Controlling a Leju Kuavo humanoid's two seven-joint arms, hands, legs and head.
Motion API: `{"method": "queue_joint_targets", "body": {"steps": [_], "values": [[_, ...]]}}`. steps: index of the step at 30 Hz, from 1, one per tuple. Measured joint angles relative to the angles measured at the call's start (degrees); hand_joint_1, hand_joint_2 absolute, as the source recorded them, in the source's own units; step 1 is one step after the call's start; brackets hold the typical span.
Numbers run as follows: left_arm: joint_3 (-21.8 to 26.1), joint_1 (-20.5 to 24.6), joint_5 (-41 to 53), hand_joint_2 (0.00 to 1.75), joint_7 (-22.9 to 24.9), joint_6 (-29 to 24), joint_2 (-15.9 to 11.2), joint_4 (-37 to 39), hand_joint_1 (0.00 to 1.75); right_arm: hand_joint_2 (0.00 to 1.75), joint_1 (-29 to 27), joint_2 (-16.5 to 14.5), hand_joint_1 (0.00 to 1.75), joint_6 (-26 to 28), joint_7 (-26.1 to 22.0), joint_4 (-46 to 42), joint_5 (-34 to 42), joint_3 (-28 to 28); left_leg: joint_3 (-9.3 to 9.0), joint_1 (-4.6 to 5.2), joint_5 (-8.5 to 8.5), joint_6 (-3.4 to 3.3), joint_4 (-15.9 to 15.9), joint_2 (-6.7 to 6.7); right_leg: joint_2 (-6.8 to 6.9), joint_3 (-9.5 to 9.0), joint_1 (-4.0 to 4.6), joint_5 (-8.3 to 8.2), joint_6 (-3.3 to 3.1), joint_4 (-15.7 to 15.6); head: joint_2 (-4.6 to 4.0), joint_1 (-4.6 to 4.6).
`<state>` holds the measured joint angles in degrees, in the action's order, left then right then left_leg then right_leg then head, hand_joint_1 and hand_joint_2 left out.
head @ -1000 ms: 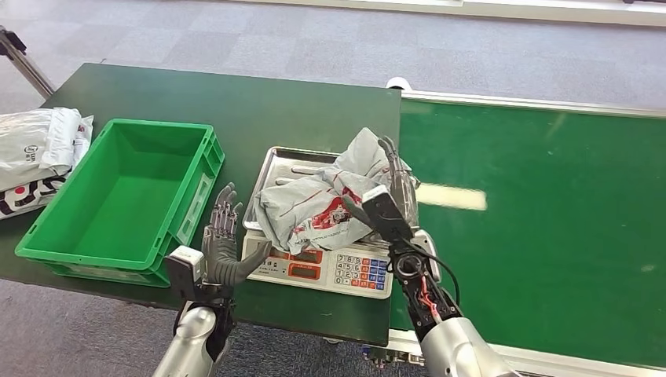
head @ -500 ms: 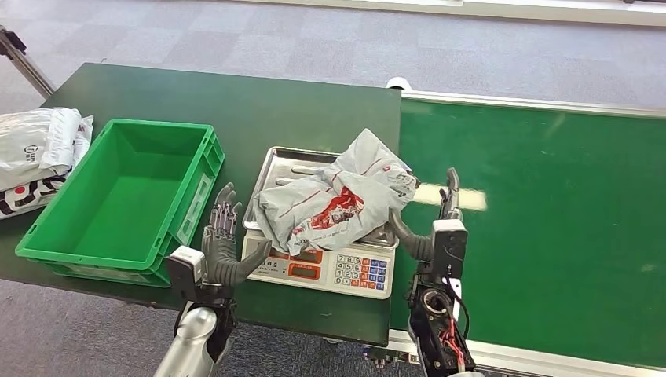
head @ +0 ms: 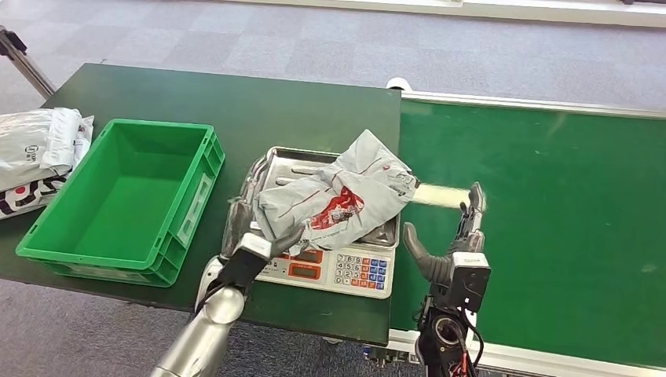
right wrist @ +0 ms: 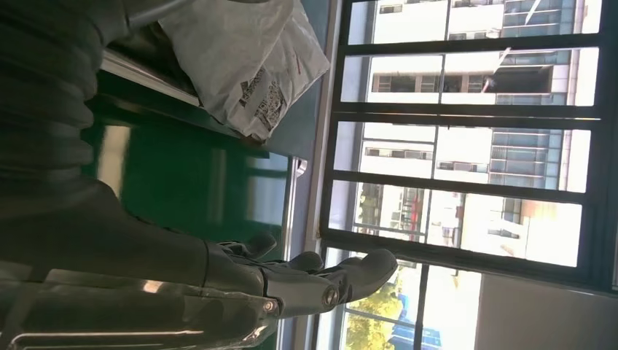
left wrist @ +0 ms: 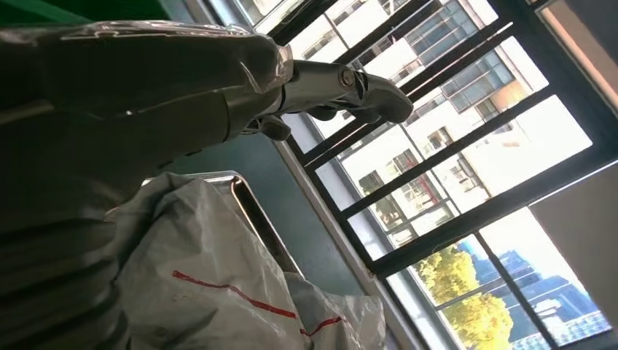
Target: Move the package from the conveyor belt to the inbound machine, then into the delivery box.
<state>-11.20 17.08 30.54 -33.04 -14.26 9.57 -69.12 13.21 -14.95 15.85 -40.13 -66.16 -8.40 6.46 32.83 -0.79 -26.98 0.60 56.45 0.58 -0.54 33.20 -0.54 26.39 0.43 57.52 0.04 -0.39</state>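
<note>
In the head view I see the package [head: 334,204] lying on the steel tray of the inbound machine [head: 326,271], so the weighing step is in hand and the delivery box [head: 118,200] on the worktop [head: 236,102] waits empty, on the outer side of my left hand [head: 250,228]. That hand lies against the near end of the package with its fingers along the tray edge; I judge it is placed there to take the bag over toward the box, but I cannot tell if the fingers really close on the plastic. My right hand [head: 451,239] stands upright over the conveyor belt [head: 550,220], just beside the machine, fingers apart and holding nothing

In the left wrist view the grey bag with red lines sits directly under the hand [left wrist: 306,80]

In the right wrist view the hand [right wrist: 306,281] is spread, the package [right wrist: 248,65] is well beyond it. There is black print on the bag, too small for me to read
</note>
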Motion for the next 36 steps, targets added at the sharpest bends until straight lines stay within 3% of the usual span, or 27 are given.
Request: {"method": "queue_joint_targets", "body": {"steps": [6, 13, 18, 28, 32, 33, 36], "values": [[-1.3, 4.7, 6.5, 1.75, 5.3, 0.3, -0.5, 3.3, 0.00, 1.75, -1.1, 0.0, 0.00, -0.2, 0.0, -0.8, -0.3, 0.0, -0.02, 0.00, 0.00, 0.00, 0.0, 0.01, -0.01, 0.03, 0.00, 0.00, -0.01, 0.0, 0.00, -0.01], [-4.1, 12.2, 14.6, 1.75, 14.3, 7.7, -1.0, 13.8, 0.00, 1.75, -1.2, 0.0, 0.00, 0.2, 0.0, -0.8, -0.2, -0.5, -0.02, 0.00, 0.00, 0.00, 0.0, -0.01, -0.01, 0.03, 0.00, -0.01, -0.01, 0.0, 0.00, 0.01], [-5.8, 15.7, 16.7, 1.75, 15.5, 8.7, -1.0, 21.5, 0.00, 1.75, -1.6, 0.0, 0.00, 0.4, 0.0, -0.8, 0.0, -1.5, -0.01, 0.00, 0.00, 0.00, 0.0, -0.01, -0.01, 0.03, 0.00, -0.01, -0.01, 0.0, 0.00, -0.01], [-7.4, 19.1, 19.0, 1.75, 17.1, 11.2, -0.9, 27.8, 0.03, 1.75, -2.1, 0.0, 0.00, -0.1, 0.0, -0.8, -0.3, -2.6, -0.06, 0.00, 0.01, 0.00, 0.0, 0.03, 0.02, -0.09, 0.00, 0.00, 0.00, 0.0, 0.00, 0.00], [-8.2, 21.2, 20.0, 1.75, 17.5, 11.8, -0.8, 31.3, 1.65, 1.75, -2.7, 0.0, 0.00, -0.7, 0.0, -0.8, -0.8, -3.0, -0.23, 0.01, 0.01, 0.00, 0.0, 0.05, 0.08, -0.30, -0.01, 0.01, 0.01, 0.0, 0.00, 0.00], [-8.4, 21.3, 20.0, 1.75, 17.3, 11.3, -0.7, 31.9, 1.73, 1.75, -2.8, -0.1, 0.00, -0.7, 0.0, -0.8, -0.9, -3.1, -0.25, 0.01, 0.01, -0.01, 0.0, 0.05, 0.08, -0.32, -0.02, 0.01, 0.01, 0.0, 0.00, 0.01], [-8.6, 20.9, 19.2, 1.75, 15.5, 9.6, -0.6, 32.4, 1.75, 1.75, -3.2, -0.2, 0.00, -0.9, 0.0, -0.8, -1.1, -3.3, -0.27, 0.02, 0.01, -0.01, 0.0, 0.04, 0.08, -0.33, -0.02, 0.01, 0.01, 0.0, 0.00, 0.01]]}}
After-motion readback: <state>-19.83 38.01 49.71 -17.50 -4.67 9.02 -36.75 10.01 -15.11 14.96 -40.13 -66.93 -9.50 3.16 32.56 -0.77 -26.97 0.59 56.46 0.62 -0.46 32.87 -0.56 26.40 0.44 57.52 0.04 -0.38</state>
